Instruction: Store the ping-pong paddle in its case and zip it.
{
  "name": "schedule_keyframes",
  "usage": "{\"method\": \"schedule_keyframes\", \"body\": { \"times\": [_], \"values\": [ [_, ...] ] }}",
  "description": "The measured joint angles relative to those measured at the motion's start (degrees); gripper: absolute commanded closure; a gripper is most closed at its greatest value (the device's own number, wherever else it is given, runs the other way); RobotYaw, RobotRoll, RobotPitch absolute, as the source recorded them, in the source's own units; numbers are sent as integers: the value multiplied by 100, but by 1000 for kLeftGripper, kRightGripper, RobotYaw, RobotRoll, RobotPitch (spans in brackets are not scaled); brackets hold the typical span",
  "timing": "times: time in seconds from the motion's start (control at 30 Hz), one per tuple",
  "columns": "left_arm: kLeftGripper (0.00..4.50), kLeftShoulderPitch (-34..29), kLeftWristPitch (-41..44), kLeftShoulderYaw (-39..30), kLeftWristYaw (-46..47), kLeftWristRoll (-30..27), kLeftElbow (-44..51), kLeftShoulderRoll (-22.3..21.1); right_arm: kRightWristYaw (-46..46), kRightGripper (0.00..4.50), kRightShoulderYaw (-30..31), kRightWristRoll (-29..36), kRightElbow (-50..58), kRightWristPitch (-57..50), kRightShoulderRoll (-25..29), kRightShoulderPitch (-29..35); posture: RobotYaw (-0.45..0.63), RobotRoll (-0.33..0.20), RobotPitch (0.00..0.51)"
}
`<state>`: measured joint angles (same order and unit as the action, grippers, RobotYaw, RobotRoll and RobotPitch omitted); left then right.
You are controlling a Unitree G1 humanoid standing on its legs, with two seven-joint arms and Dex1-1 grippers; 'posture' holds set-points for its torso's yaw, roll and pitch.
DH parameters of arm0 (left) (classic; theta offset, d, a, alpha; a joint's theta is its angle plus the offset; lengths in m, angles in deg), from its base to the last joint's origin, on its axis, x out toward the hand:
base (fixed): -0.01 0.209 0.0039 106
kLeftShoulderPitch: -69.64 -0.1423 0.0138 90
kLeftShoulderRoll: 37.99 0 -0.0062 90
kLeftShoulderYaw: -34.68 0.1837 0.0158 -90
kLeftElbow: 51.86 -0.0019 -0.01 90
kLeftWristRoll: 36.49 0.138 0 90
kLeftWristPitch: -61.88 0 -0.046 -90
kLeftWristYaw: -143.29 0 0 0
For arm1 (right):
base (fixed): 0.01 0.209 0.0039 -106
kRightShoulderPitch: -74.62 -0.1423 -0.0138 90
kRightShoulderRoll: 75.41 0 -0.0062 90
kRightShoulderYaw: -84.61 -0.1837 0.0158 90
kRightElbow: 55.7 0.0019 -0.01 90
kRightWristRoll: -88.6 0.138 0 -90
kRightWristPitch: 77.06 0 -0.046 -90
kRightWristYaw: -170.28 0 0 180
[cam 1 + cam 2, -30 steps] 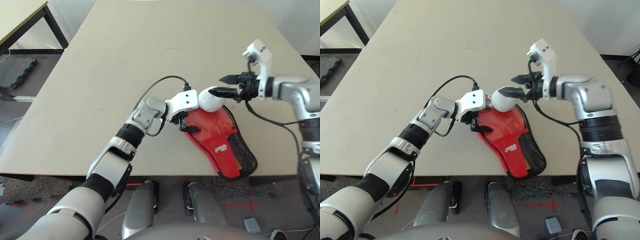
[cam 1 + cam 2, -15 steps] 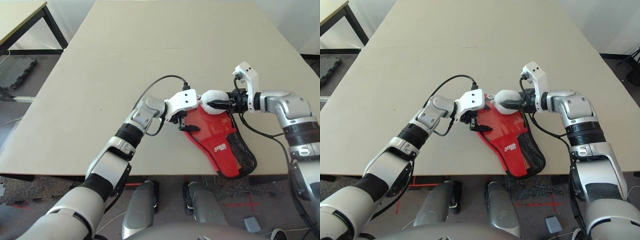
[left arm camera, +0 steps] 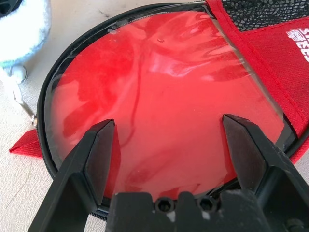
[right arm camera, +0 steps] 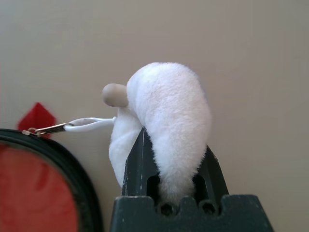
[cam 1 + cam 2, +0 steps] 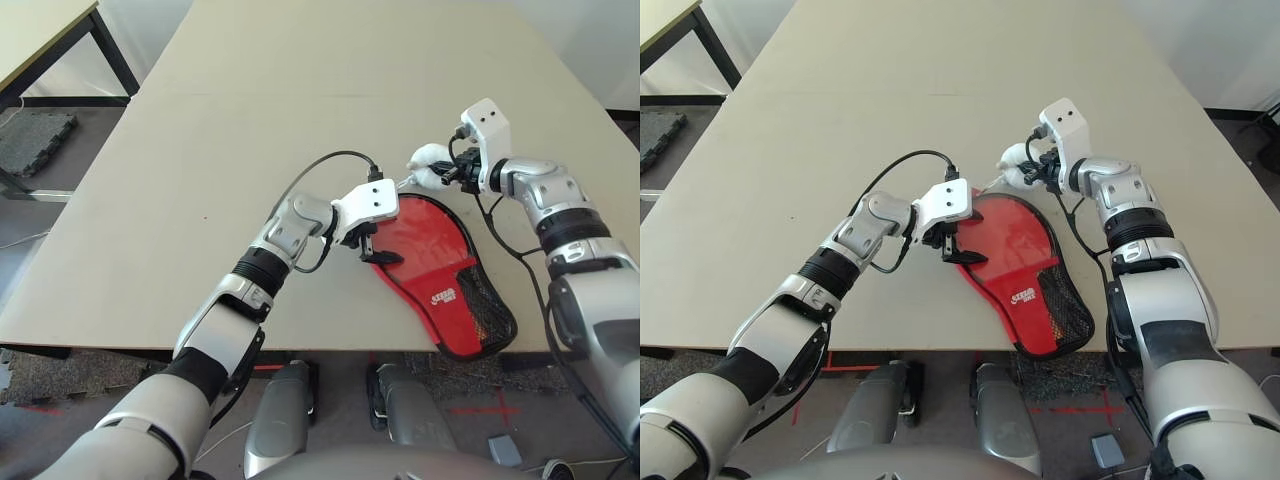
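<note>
The case [image 5: 440, 285], red fabric with a black mesh pocket [image 5: 487, 300], lies flat near the table's front right. At its round end, inside the black zipper edging, a glossy red face [image 3: 164, 96] shows, which looks like the ping-pong paddle; its handle is hidden. My left gripper [image 5: 372, 248] hangs open just over that round end, one finger on each side [image 3: 169, 125]. My right gripper [image 5: 447, 175] is shut on a fluffy white pouch [image 4: 164, 111], held just beyond the case's far edge. A thin cord joins the pouch to the zipper pull [image 4: 44, 129].
The beige table [image 5: 300, 100] stretches far and left of the case. The case's narrow end reaches the front edge [image 5: 300, 350]. A black cable [image 5: 320, 165] loops over my left wrist. Another table's corner [image 5: 50, 30] stands at the far left.
My right gripper has shut on the white pouch and drawn it off the case's round end, away from me. The glossy red face is now uncovered. My left arm has stayed put.
</note>
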<state>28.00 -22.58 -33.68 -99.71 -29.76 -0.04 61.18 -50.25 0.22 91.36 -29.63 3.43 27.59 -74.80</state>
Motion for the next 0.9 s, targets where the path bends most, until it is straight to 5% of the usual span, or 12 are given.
{"method": "schedule_keyframes", "body": {
  "times": [0.43,0.7,0.9],
  "values": [
    [0,-76,61,88,22,0,162,5,-310,4233,-225,-211,-412,246,781,182,-8,0,150],
    [0,-67,57,98,22,0,136,5,-1787,4234,-287,-77,208,-312,1454,822,-19,0,149],
    [0,-45,43,101,23,1,95,29,-3398,4249,-273,292,1846,-1334,2178,1924,-27,0,152]
  ]
}}
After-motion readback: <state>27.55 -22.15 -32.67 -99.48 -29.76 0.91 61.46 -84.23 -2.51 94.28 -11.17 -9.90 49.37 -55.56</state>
